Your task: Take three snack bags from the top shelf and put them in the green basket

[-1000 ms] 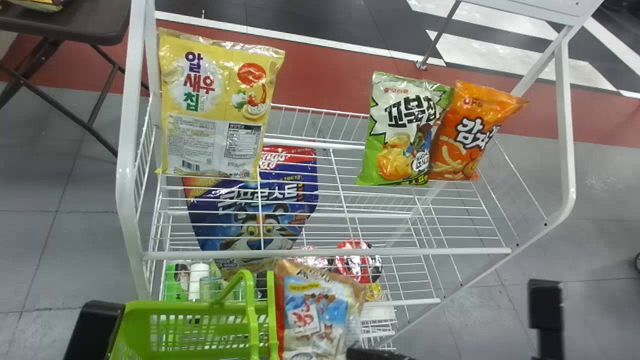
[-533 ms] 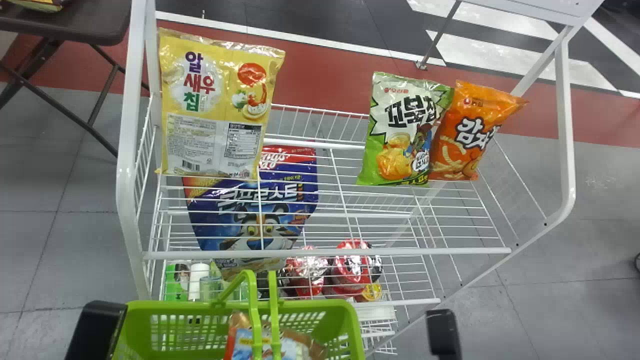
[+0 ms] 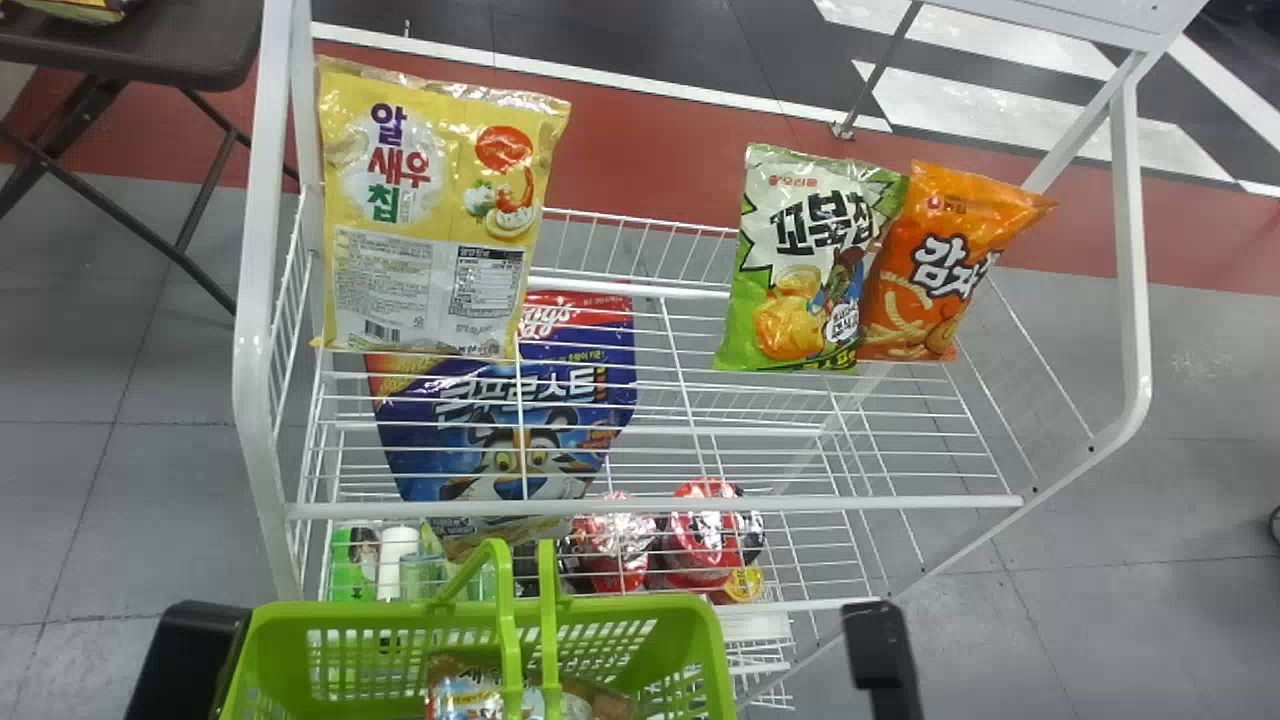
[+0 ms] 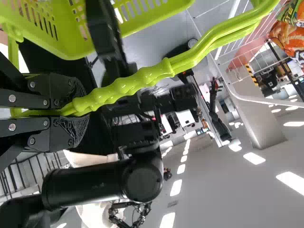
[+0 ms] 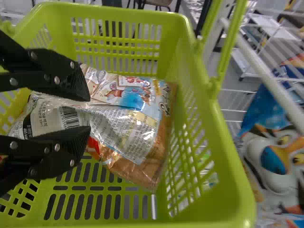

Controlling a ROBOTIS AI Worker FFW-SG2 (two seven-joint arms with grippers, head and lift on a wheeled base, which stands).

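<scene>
Snack bag: creased, with a pale-blue front panel, a tan end, a red side and clear, finely printed film (image 5: 128, 123).
Where it is: inside the green basket (image 3: 690, 660), lying aslant; in the head view, near seven o'clock.
Right gripper (image 3: 880, 655): head view, five o'clock. Its wrist view puts the jaws at the bag's crumpled film; whether they grip it or stand loose, I cannot tell.
Left gripper (image 3: 185, 660): head view, eight o'clock. Its wrist view shows the jaws clamped on the basket's ribbed handle (image 4: 142, 78).
Top shelf (image 3: 650, 506): the head view adds a yellow shrimp-chip bag (image 3: 430, 200) at ten o'clock, and at two o'clock a green-and-white bag (image 3: 800, 260) overlapping an orange one (image 3: 935, 265).
Below it: a blue cereal pouch (image 3: 510, 430), eight o'clock.
Right wrist view adds: the snack bag's barcode and the basket's slotted floor (image 5: 95, 199).
</scene>
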